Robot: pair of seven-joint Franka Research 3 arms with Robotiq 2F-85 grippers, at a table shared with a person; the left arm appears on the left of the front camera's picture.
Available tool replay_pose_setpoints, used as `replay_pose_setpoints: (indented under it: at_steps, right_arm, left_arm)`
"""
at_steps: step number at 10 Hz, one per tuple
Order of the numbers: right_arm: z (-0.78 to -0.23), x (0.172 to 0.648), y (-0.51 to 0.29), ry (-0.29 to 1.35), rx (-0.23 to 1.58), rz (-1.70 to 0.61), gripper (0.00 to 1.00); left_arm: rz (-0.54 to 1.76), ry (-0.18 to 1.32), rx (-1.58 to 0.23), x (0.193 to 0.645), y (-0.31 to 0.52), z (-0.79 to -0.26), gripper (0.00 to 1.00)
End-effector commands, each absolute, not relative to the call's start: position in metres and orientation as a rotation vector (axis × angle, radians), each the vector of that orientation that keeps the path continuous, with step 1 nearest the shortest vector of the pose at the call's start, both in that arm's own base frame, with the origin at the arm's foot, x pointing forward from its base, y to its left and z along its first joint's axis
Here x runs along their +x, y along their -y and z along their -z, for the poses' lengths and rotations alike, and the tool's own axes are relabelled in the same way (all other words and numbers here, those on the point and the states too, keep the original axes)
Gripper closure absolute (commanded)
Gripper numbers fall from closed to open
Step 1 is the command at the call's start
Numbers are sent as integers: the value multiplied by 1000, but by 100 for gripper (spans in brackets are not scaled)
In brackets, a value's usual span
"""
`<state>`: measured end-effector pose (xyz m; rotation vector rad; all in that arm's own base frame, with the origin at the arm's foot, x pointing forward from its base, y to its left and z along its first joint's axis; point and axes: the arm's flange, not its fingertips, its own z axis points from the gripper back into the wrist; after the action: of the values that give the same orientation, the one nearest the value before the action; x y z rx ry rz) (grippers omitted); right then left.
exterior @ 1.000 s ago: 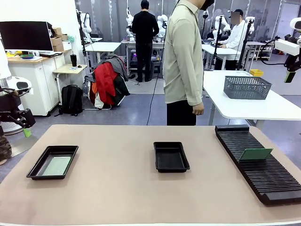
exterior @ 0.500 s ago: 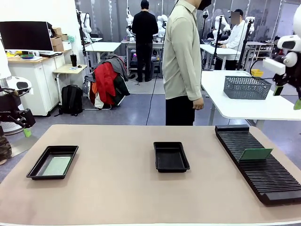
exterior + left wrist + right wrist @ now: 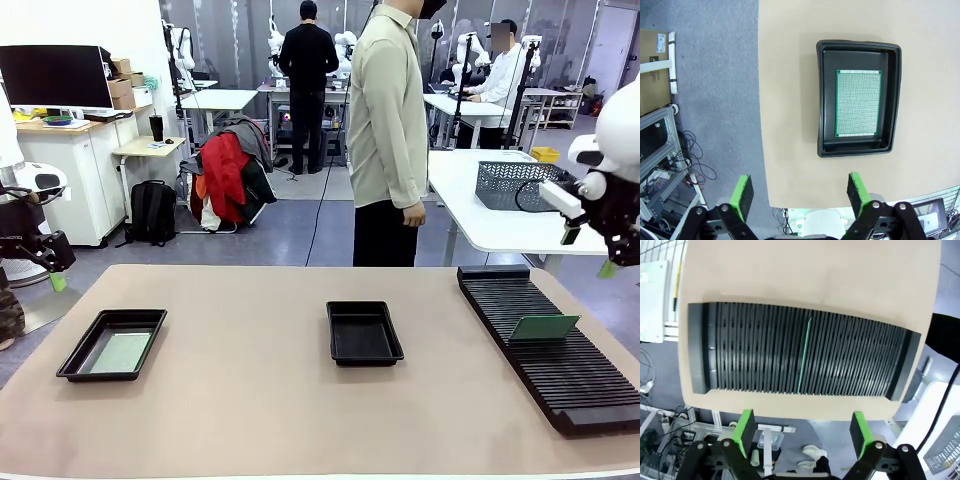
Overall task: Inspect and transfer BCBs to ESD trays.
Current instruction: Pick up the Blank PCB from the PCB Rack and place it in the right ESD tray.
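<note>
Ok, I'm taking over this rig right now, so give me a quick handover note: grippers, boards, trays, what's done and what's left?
Grippers: left gripper open, empty, by the left edge of the table; right gripper open, empty, raised near the slotted rack.
One PCB lies flat in the left ESD tray; middle ESD tray is empty; a second PCB stands in the rack.
Done: one board trayed.
Left: the rack's board, probably into the middle tray.

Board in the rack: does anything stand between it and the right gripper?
Nothing visible does. The right gripper hangs open in the air near the rack, with free space down to the board standing in a slot.
</note>
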<state>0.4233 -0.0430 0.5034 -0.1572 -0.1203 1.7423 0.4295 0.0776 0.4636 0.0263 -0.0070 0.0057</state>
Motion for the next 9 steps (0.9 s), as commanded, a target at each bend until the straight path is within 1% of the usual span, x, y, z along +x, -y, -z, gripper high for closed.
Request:
replay_pose_setpoints:
  at_steps: [1, 2, 5, 9]
  right_arm:
    - [-468, 432, 48, 173, -182, -1784, 0]
    - [-452, 438, 48, 198, -177, -1797, 0]
    - [-410, 449, 49, 210, -153, -1774, 0]
    - [-376, 459, 48, 226, -120, -1736, 0]
  left_arm:
    - [0, 8, 26, 429, -79, -462, 0]
    - [0, 8, 26, 429, -79, -462, 0]
    - [0, 8, 26, 429, -79, -462, 0]
    - [0, 8, 26, 429, -79, -462, 0]
